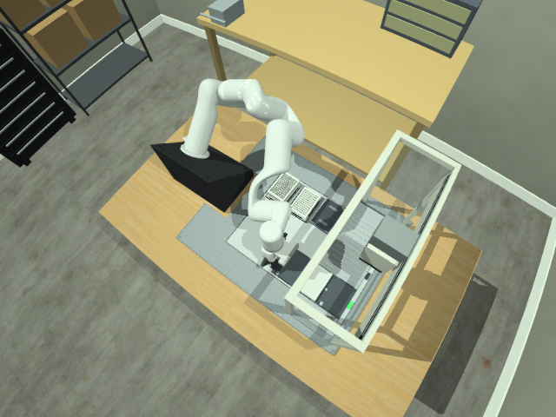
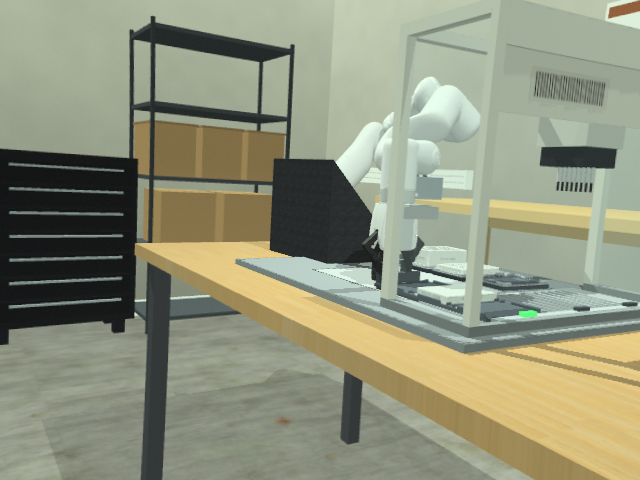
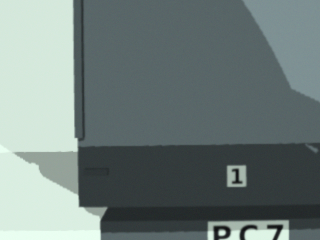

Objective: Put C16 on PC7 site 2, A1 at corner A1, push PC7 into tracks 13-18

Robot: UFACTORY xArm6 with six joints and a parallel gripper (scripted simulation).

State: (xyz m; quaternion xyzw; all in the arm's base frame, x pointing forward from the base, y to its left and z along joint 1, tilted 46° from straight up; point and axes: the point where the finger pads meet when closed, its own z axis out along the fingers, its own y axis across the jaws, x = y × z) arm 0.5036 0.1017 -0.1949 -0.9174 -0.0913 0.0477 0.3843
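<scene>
The dark carrier PC7 (image 1: 316, 280) lies in the rails at the near right of the instrument, its handle end sticking out onto the apron. A white plate, C16 (image 1: 315, 283), lies flat on its middle site; it also shows in the side view (image 2: 448, 292). A green lamp (image 1: 349, 305) glows behind the carrier, also seen from the side (image 2: 527, 313). My gripper (image 1: 270, 264) is low at the handle end (image 2: 391, 268), closed on the handle. The wrist view shows the empty site 1 with its label (image 3: 236, 176) and the PC7 tag (image 3: 248, 231); my fingers are out of that view.
C51 (image 1: 282, 186) and C15 (image 1: 306, 201) sit in their nests beside the apron; the third nest (image 1: 327, 213) is dark and empty. The instrument's white frame (image 1: 373, 242) stands over the rails, one post (image 2: 397, 206) close to my wrist. A pipetting head (image 2: 576, 165) hangs inside.
</scene>
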